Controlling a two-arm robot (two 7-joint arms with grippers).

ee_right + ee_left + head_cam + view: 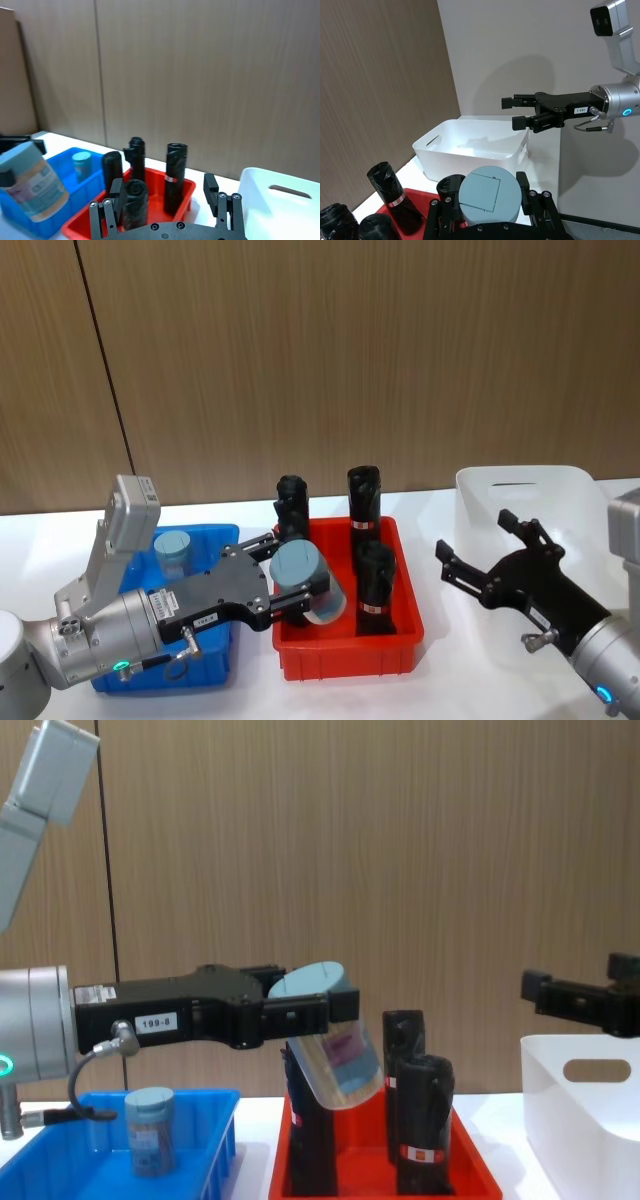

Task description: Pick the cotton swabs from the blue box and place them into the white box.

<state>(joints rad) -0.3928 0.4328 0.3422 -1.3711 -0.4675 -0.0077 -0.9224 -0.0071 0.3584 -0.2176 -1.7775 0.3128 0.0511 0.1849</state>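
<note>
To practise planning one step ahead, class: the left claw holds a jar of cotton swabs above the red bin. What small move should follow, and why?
Probably carry it toward the robot's right. The left claw grips the jar, tilted, over the red bin, short of the white box, beside which the open right claw hovers.

Blue box (212,665) L, white box (560,500) R
</note>
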